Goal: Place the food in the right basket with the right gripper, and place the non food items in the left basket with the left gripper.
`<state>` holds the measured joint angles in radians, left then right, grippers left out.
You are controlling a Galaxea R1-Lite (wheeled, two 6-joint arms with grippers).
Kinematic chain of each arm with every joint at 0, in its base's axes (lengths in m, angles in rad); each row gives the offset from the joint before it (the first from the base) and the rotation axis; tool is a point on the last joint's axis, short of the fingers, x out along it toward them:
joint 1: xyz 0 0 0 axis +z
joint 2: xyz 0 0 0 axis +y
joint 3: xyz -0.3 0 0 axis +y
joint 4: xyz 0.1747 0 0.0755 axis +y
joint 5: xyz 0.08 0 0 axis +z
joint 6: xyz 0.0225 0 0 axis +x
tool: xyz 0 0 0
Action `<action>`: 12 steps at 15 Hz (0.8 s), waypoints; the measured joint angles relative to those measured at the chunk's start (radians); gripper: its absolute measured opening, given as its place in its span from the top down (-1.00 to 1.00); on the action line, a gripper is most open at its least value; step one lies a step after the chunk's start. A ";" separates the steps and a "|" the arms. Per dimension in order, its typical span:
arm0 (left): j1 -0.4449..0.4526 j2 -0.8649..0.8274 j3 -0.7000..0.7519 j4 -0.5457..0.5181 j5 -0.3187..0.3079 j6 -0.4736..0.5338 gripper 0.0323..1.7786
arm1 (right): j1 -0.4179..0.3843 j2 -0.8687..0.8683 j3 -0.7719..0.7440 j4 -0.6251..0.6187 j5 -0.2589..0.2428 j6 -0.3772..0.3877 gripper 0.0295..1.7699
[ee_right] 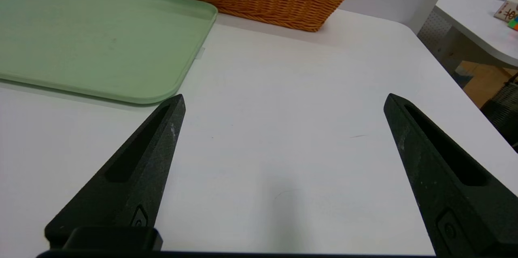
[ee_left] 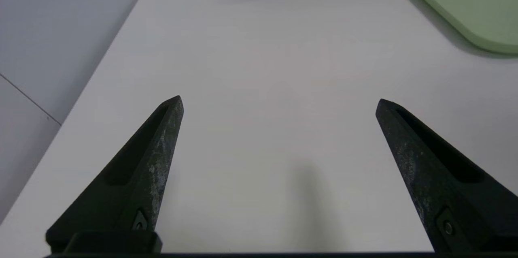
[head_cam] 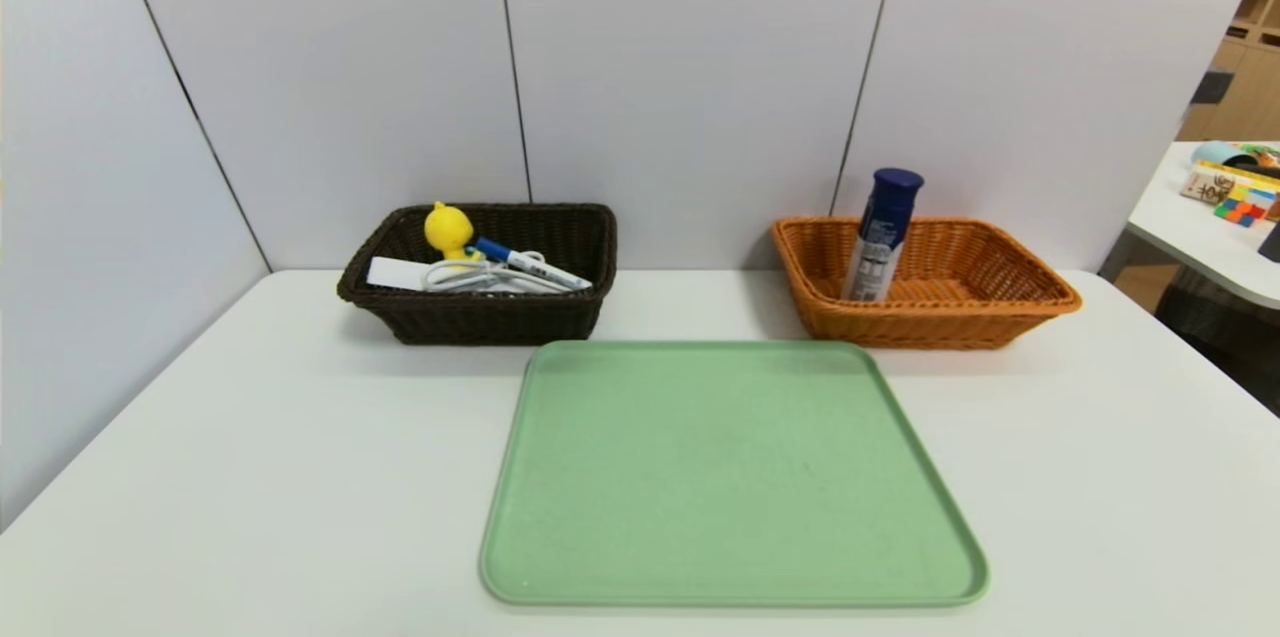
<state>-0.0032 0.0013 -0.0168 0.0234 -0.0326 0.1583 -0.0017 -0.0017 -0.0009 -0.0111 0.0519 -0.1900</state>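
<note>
The can (head_cam: 876,242) stands in the orange basket (head_cam: 930,327), at its left end, tilted so that the dark blue cap (head_cam: 898,180) leans toward the right and rises above the rim. Its blue-and-white label faces out.

In the dark basket (head_cam: 480,317) lie the non-food things. The power strip (head_cam: 396,273) is at the left, with its white cord (head_cam: 470,277) looped beside it toward the right. The yellow duck (head_cam: 449,231) sits behind them, its head above the rim. The marker (head_cam: 545,267) lies aslant over the cord, blue cap up toward the duck.

Both baskets rest on the white desk (head_cam: 250,457) near the wall panels (head_cam: 690,67), well apart. The green tray (head_cam: 730,477) lies flat in front of and between them, bare.

The left gripper (ee_left: 279,98) is over the desk on the left side of the tray, its fingers spread wide, with nothing between them. The right gripper (ee_right: 285,95) is over the desk on the right side of the tray, also wide and holding nothing.

Off to the right, a second table (head_cam: 1200,227) carries a colourful cube (head_cam: 1245,206) and other small things.
</note>
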 joint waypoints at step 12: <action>0.000 -0.001 0.017 -0.013 0.008 -0.081 -0.90 | -0.001 0.000 0.001 0.018 -0.019 0.053 -0.91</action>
<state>-0.0032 0.0004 0.0000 0.0100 -0.0245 0.0774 -0.0032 -0.0013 0.0000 0.0066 0.0330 -0.1370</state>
